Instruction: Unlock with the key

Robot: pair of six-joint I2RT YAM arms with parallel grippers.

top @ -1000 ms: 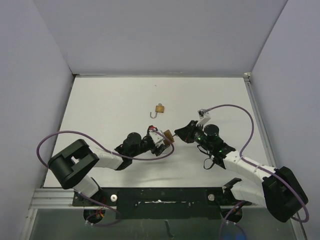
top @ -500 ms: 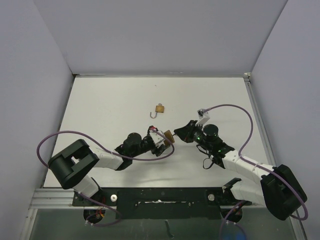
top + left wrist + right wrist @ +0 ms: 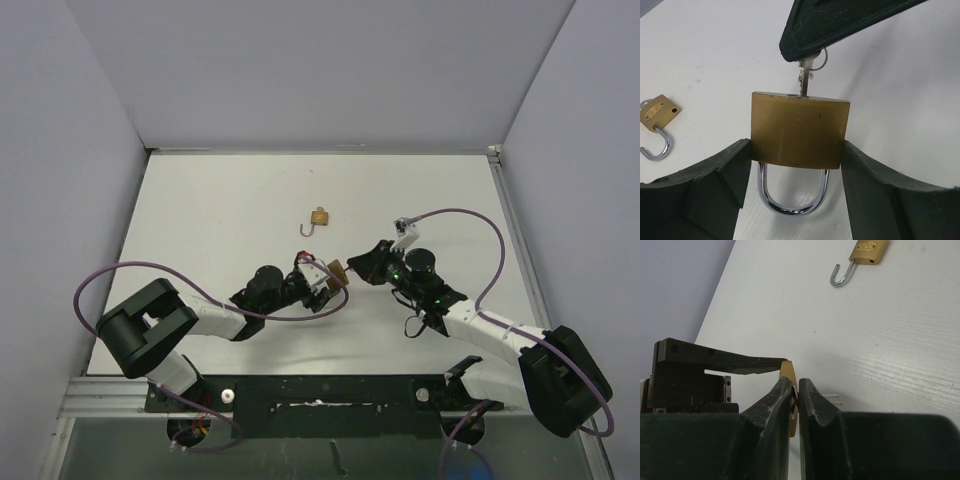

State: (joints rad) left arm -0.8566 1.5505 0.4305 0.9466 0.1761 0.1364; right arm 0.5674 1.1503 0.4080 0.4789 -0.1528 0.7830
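A brass padlock (image 3: pixel 799 131) with a chrome shackle (image 3: pixel 792 200) is clamped by its two sides between the fingers of my left gripper (image 3: pixel 796 155). Both shackle legs sit in the body. A silver key (image 3: pixel 804 80) stands in the keyhole on the padlock's far face. My right gripper (image 3: pixel 795 385) is shut on the key's head. In the top view the padlock (image 3: pixel 337 269) hangs between the left gripper (image 3: pixel 325 276) and the right gripper (image 3: pixel 357 265) at mid-table. In the right wrist view the padlock (image 3: pixel 788 371) shows edge-on just past my fingertips.
A second, smaller brass padlock (image 3: pixel 319 217) lies on the white table (image 3: pixel 220 200) farther back, its shackle swung open. It shows too as the small padlock (image 3: pixel 657 112) at the left and the small padlock (image 3: pixel 867 251) at the top. Purple cables loop beside both arms.
The right arm's rear links have shifted slightly left. Both grips and the padlock stay as they were.
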